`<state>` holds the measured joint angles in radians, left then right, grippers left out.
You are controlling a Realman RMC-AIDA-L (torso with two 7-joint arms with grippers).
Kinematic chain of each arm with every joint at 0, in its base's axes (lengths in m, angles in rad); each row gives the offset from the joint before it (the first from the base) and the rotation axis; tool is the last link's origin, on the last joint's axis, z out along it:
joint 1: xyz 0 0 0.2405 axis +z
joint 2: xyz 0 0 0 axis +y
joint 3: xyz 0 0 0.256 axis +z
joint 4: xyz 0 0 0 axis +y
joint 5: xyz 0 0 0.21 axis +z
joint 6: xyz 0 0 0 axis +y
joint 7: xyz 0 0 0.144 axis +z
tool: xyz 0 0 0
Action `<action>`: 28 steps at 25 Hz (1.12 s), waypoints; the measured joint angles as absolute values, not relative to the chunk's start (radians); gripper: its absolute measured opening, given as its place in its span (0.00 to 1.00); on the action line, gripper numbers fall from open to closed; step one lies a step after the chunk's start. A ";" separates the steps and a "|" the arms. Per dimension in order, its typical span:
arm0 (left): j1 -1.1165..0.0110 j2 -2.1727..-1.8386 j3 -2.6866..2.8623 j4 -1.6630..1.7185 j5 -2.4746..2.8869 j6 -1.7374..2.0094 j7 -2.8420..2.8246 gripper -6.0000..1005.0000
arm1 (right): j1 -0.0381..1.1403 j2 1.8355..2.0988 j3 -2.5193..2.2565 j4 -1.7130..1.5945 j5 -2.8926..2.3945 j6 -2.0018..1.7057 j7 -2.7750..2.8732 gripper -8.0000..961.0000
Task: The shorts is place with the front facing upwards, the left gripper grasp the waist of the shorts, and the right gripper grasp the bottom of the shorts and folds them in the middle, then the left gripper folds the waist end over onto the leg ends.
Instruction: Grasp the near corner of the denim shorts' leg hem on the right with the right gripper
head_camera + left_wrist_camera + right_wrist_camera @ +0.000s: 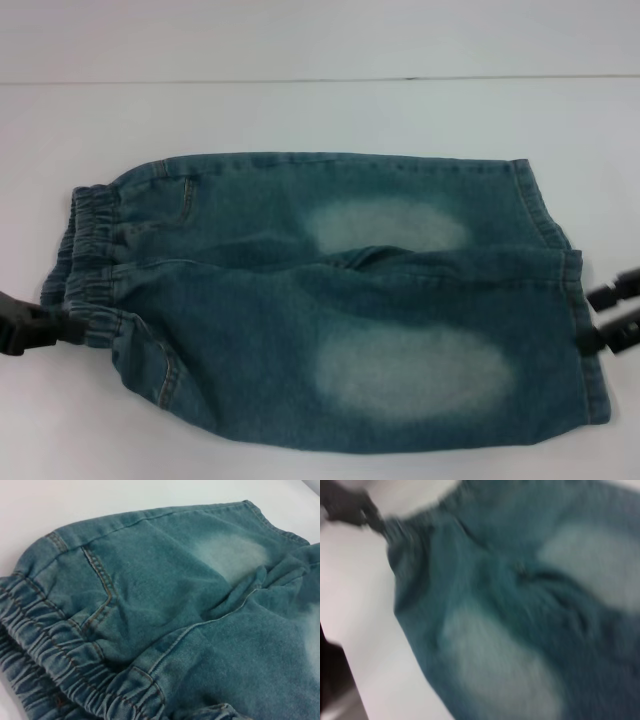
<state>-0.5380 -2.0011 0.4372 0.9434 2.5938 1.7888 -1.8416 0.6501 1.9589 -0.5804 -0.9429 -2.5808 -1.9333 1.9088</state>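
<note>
Where the black two-fingered left gripper (62, 327) meets the garment at the left edge of the head view, its fingers are clamped on the near corner of the gathered, ruffled elastic waist (88, 262), and the band bunches toward that contact. At the opposite edge, the black two-fingered right gripper (603, 320) sits against the near leg's stitched hem, part of the bottom of the shorts (575, 300); two dark fingers show there, one above the other, but they are open and do not pinch the hem. Between the two grippers the child's long blue denim shorts (330, 300) lie spread across a plain white table (320, 110), waist to the robot's left and leg hems to its right. Nothing else rests on the surface, and a thin dark seam line crosses the table behind the garment. The front faces up: each leg carries a faded pale oval patch, and a stitched pocket curve lies near the waist, seen close in the left wrist view (100, 580). The far leg lies flat; the near leg overlaps it slightly along the middle, with a small raised fold at the crotch (365, 258). The right wrist view is blurred, showing denim, pale patches, white table and the left gripper at the waist.
</note>
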 joint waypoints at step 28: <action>-0.561 -2.003 0.437 0.942 2.594 1.771 -1.856 0.06 | 0.713 2.005 -0.770 -0.787 -2.825 -1.856 1.905 0.93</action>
